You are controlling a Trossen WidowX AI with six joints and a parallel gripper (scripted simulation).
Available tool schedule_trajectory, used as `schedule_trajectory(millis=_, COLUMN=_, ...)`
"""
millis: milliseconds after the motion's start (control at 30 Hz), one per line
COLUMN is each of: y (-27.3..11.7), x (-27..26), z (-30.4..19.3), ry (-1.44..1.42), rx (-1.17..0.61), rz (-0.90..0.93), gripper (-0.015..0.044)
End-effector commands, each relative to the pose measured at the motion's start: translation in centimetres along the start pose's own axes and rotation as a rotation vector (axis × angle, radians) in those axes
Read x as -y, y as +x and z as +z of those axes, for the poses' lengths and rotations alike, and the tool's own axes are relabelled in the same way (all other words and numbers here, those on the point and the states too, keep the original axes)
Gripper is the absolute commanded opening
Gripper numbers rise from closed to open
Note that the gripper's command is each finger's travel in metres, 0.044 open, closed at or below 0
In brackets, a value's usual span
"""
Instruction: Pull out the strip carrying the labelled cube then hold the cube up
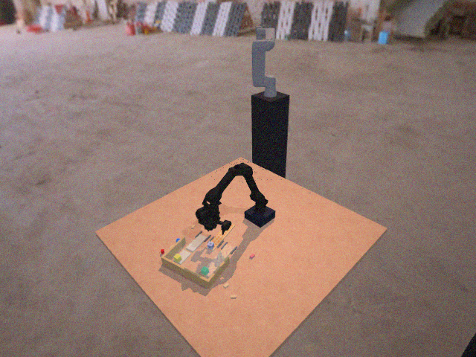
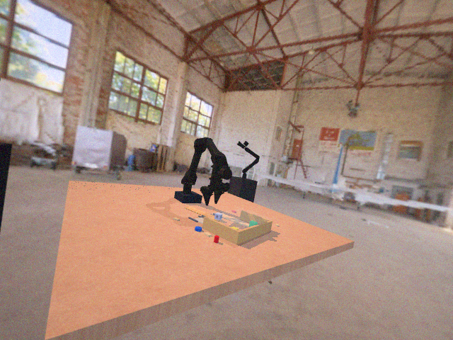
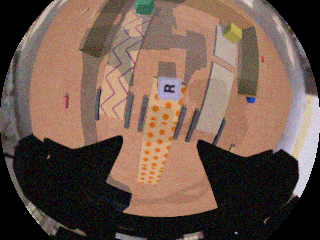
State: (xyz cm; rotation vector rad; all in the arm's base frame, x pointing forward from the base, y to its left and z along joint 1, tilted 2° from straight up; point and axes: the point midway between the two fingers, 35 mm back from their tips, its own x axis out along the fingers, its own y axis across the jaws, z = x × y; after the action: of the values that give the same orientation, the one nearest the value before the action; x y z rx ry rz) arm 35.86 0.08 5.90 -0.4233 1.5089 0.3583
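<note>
The dotted strip is cream with orange dots, appears unbroken, and reaches from between dark guide rails toward the arm. The labelled cube, pale blue with a black R, sits on its far end. The grey strip is in two pieces with a gap; a yellow cube is at its far end. The zigzag strip leads to a green cube; shadow hides whether it is broken. My gripper is open and empty above the dotted strip, nearer the arm than the labelled cube.
A low wooden wall encloses the far ends on three sides. Dark rails flank the strips. Red, blue and pink pieces lie outside. Another arm stands on a black pedestal behind.
</note>
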Motion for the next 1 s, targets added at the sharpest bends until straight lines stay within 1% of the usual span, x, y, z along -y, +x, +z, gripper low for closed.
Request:
schedule_trajectory(millis=0, y=0.1, x=0.2, z=1.5, ry=0.004, rx=-0.007, rz=0.002, gripper=0.0440)
schedule_trajectory(millis=367, y=0.1, x=0.8, z=5.9, ry=0.004, rx=-0.004, rz=0.002, gripper=0.0440)
schedule_trajectory(millis=600, y=1.0, x=0.8, z=5.9, ry=0.004, rx=-0.004, rz=0.002, gripper=0.0256)
schedule_trajectory(millis=967, y=2.8, x=0.8, z=6.1, ry=0.004, rx=-0.004, rz=0.002, gripper=0.0250)
